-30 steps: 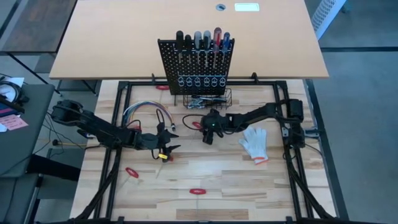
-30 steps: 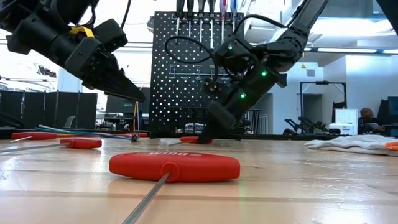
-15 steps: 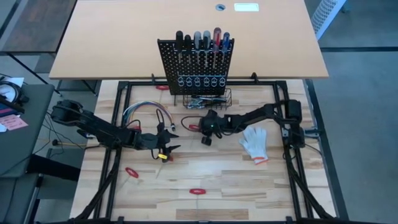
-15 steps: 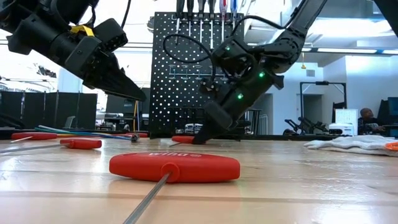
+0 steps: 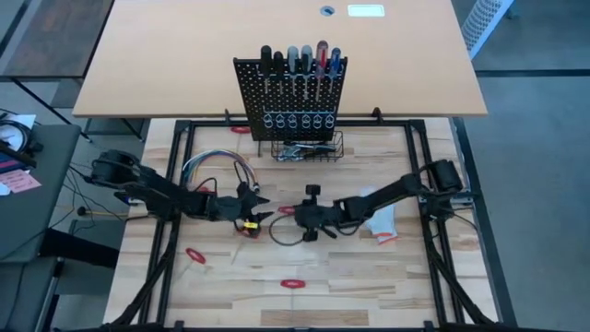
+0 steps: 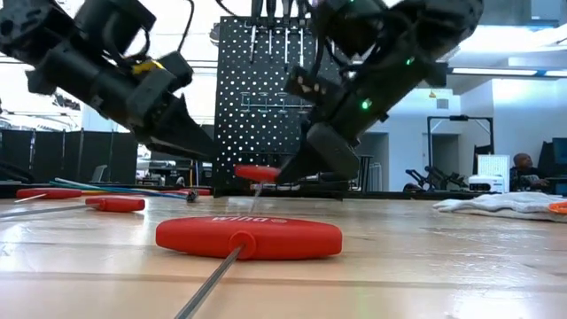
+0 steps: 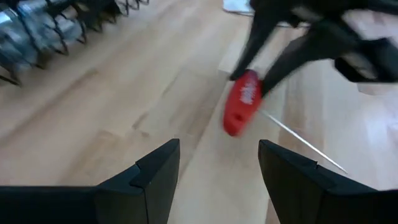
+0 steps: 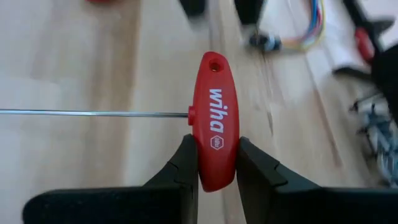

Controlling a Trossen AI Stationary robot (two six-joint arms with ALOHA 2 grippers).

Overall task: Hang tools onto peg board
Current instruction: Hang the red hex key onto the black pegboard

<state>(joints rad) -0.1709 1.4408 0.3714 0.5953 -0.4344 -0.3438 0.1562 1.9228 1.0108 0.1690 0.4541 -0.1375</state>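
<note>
A red T-handle driver (image 8: pixel 216 121) is clamped by its handle in the right gripper (image 8: pixel 216 163), raised off the table (image 5: pixel 341 267). The left gripper (image 7: pixel 217 163) faces it nearby, fingers spread and empty.

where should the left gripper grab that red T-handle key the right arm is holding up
The right gripper clamps one end of the red T-handle key. The left gripper, open, would best close across the free handle end, on the side away from the thin shaft.
</note>
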